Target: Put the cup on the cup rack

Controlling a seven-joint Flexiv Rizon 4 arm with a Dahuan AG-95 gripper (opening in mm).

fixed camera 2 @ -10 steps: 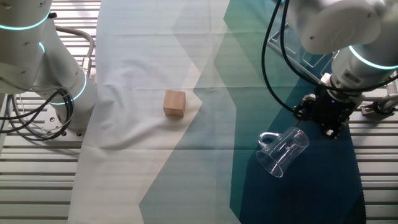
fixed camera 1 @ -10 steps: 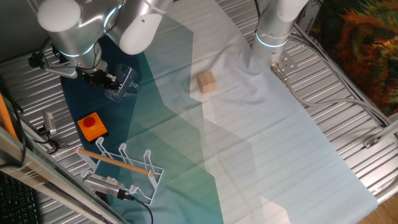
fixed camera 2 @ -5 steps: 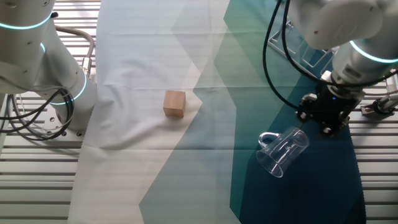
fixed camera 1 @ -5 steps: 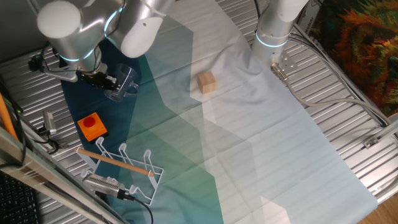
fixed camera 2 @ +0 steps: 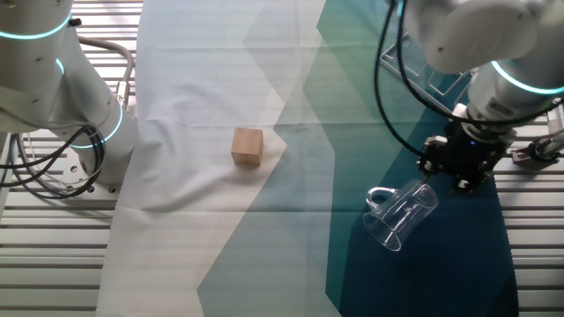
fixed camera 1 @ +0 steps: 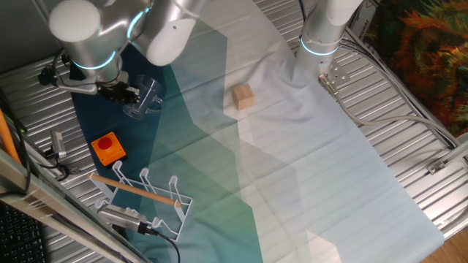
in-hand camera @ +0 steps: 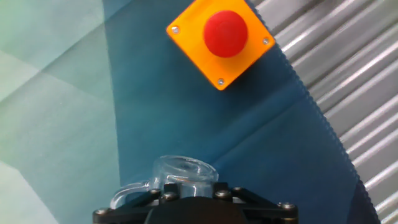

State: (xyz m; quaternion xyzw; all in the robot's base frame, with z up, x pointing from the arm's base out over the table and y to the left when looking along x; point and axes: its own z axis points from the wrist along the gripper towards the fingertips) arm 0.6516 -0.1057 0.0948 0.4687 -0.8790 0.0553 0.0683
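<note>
Since a second ago the arm's wrist has turned a bit and lifted slightly by the cup, while the cup, block, button box and rack all sit exactly where they were.

Using the cup as the landmark, big stuff first. One table [fixed camera 1: 409,139] with a ribbed metal top, covered by one cloth [fixed camera 1: 292,183] in white, pale green and dark teal patches. A second robot base [fixed camera 1: 322,36] stands well away from the cup at the far end of the cloth. No readable writing or brand marks anywhere that I can make out.

One cup rack [fixed camera 1: 146,197]: white wire with upright looped prongs and a light wooden rod across it, well apart from the cup, past the button box, near the table edge.

One cup [fixed camera 2: 401,214]: clear see-through plastic, slightly tapered, with a small handle loop on its side. It's lying tipped over on the dark teal patch, not on the rack. In the hand view its rim [in-hand camera: 183,174] shows just ahead of the gripper body.

The gripper [fixed camera 2: 463,172] sits right at the cup's end, touching it. The fingertips are hard to make out, but they're closing on the cup, not spread loose.

One orange box with a red button [in-hand camera: 221,38], near the cup, between it and the rack.

One tan wooden cube [fixed camera 2: 248,146], well apart from the cup on the white patch.
</note>
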